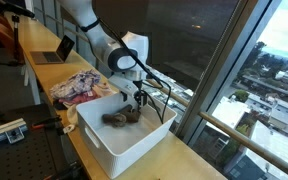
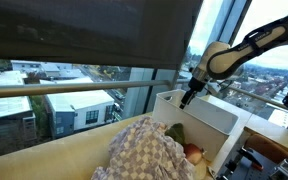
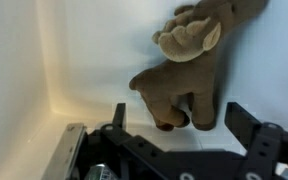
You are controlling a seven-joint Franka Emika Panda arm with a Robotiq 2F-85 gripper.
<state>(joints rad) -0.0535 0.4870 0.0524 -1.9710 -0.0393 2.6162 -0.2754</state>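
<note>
The fingers hang low inside a white bin on the table. A brown plush toy lies on the bin's floor just beside them. A heap of patterned cloths lies well apart from them, outside the bin.

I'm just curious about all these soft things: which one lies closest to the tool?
The brown plush animal, lying alone inside the white tub, just below the open tool. The patterned cloths are heaped outside the tub.
</note>
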